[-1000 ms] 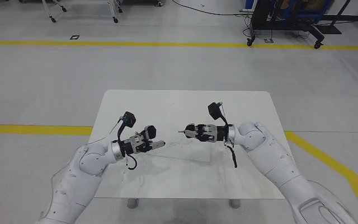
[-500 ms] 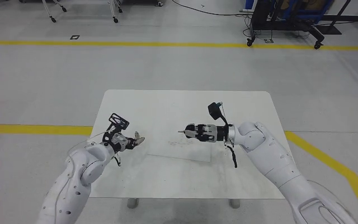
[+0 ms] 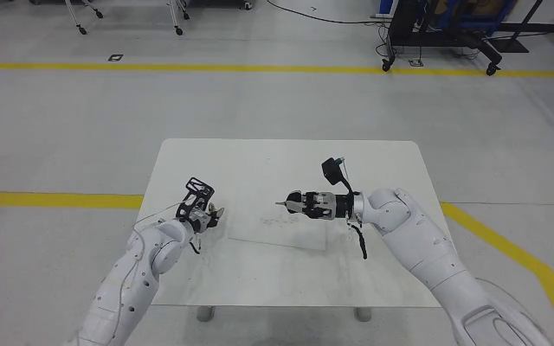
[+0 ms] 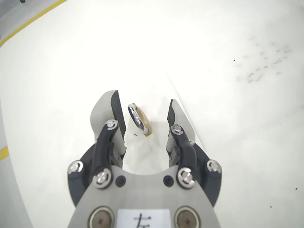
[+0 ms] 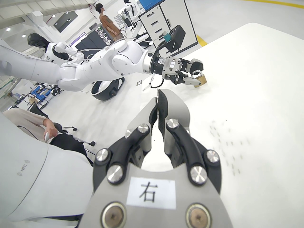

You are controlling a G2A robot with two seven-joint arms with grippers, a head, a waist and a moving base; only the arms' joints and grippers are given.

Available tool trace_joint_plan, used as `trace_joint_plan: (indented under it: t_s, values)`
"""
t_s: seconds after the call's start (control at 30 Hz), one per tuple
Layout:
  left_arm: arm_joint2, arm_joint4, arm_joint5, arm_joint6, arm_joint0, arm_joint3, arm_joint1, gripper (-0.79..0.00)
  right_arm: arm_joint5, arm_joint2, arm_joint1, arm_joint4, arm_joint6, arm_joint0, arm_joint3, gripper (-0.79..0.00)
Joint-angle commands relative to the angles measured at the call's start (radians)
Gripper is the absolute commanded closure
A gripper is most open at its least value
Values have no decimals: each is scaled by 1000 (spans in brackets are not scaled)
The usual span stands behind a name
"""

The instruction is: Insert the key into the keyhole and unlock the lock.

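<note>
My left gripper stood open astride the lock near the left edge of the table; my right gripper clamped the key.

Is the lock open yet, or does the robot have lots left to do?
Not yet. Done: the right gripper is shut on the key. In hand: the left gripper sits open around the padlock on the table, not squeezing it. Left: grip the padlock, push the key in, turn it.

Small brass padlock, shiny silver shackle, sitting tilted on the white table, lower middle of frame. Thin metal key pinched in right pincer, mid-frame.
</note>
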Motion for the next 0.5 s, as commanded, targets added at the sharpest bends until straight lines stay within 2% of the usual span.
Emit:
trace_joint_plan:
  t_s: [0.0,0.07,0.1,0.13,0.17,0.47]
  values:
    - [-8,-3,4,6,4,2,1,-354,0,0,0,0,0,0,0,0]
    - [-14,2,11,12,8,2,1,-314,0,0,0,0,0,0,0,0]
    - [-15,1,12,15,9,1,0,-268,0,0,0,0,0,0,0,0]
    - [-16,0,12,17,10,1,0,-175,0,0,0,0,0,0,0,0]
    - [-16,0,10,17,12,0,0,-12,0,0,0,0,0,0,0,0]
    - [-14,27,20,26,26,-5,-2,0,0,0,0,0,0,0,0,0]
